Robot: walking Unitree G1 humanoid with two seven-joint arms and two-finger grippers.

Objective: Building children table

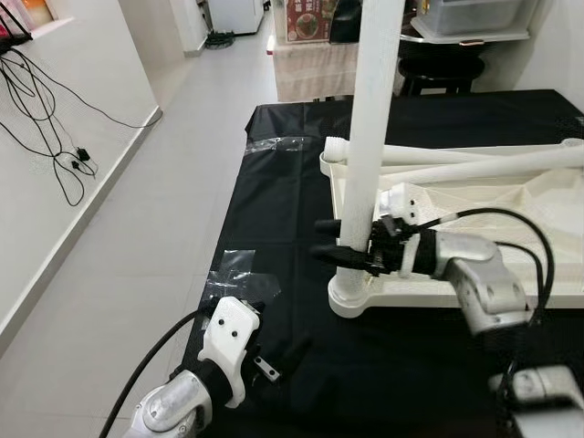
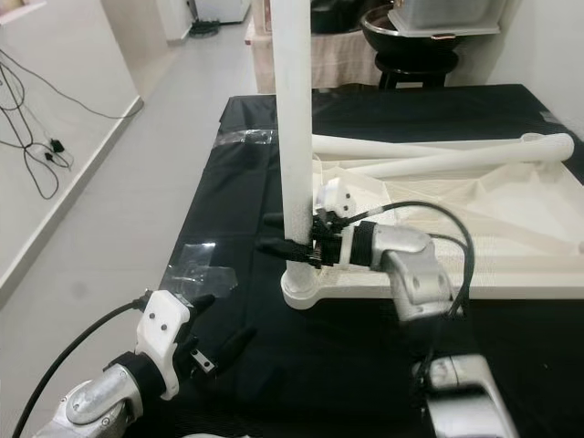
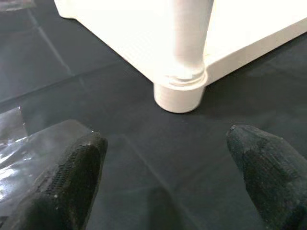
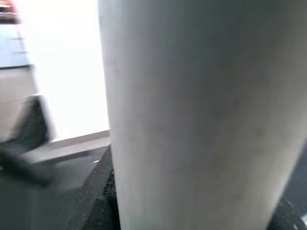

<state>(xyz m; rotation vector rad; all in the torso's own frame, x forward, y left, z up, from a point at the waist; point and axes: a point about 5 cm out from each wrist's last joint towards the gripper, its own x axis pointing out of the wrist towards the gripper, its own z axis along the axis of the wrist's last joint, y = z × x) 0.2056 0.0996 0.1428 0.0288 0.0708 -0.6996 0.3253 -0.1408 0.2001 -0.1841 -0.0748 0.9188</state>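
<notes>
1. Black cloth [image 1: 292,210] covers the surface, and nearest to me the left gripper [image 1: 274,360] hovers low over it with its fingers spread apart, holding nothing.
2. Clear tape [image 1: 233,266] is stuck to the cloth just beyond that gripper; another strip [image 1: 278,143] lies farther off near the cloth's far-left corner.
3. Past the left gripper sits the upturned white tabletop [image 1: 484,287], lying flat on the cloth with its near-left corner socket [image 3: 178,93] towards the robot.
4. One white table leg [image 1: 370,137] stands upright in that corner socket, rising out of the top of the head views.
5. Low on this leg, the right gripper [image 1: 339,245] is clamped round it, a black finger on each side; the wrist view shows the leg [image 4: 201,115] pressed close between them.
6. Farther back, two loose legs [image 2: 438,155] lie across the tabletop, touching each other.
7. Beyond the surface, a dark stool [image 1: 438,68] and a tiled floor [image 1: 164,182] run to the wall, where black cables [image 1: 46,119] hang.
</notes>
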